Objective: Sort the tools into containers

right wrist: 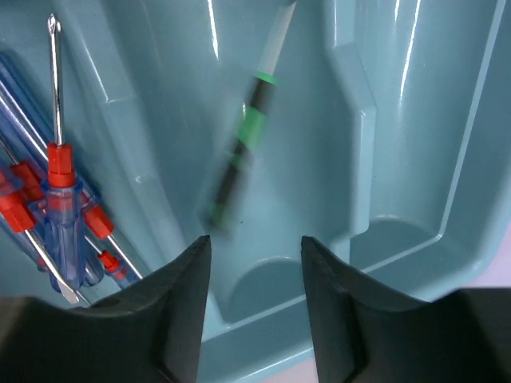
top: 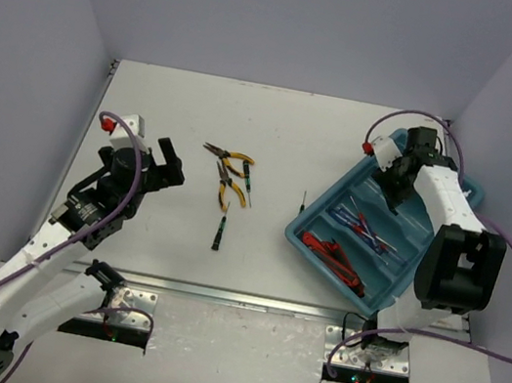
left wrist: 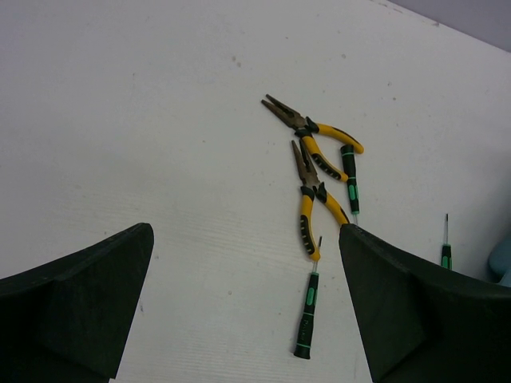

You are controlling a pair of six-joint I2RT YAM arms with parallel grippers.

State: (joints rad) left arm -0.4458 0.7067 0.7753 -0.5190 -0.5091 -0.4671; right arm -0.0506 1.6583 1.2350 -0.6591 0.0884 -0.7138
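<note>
The teal tray (top: pixel 301 231) sits at the right, and my right gripper (top: pixel 398 182) hangs over its far end. In the right wrist view that gripper (right wrist: pixel 255 243) is open with nothing between its fingers. A blurred black-green screwdriver (right wrist: pixel 243 152) lies loose in the compartment below it. Blue-handled screwdrivers (right wrist: pixel 60 199) fill the neighbouring compartment, and red-handled pliers (top: pixel 338 258) lie in the near one. My left gripper (top: pixel 167 164) is open above the table, left of two yellow-handled pliers (left wrist: pixel 311 132) (left wrist: pixel 307 199) and a black-green screwdriver (left wrist: pixel 306 315).
Two more black-green screwdrivers lie on the table, one (top: pixel 246 185) beside the yellow pliers and one (top: pixel 303 200) just left of the tray. Purple walls close in the table on three sides.
</note>
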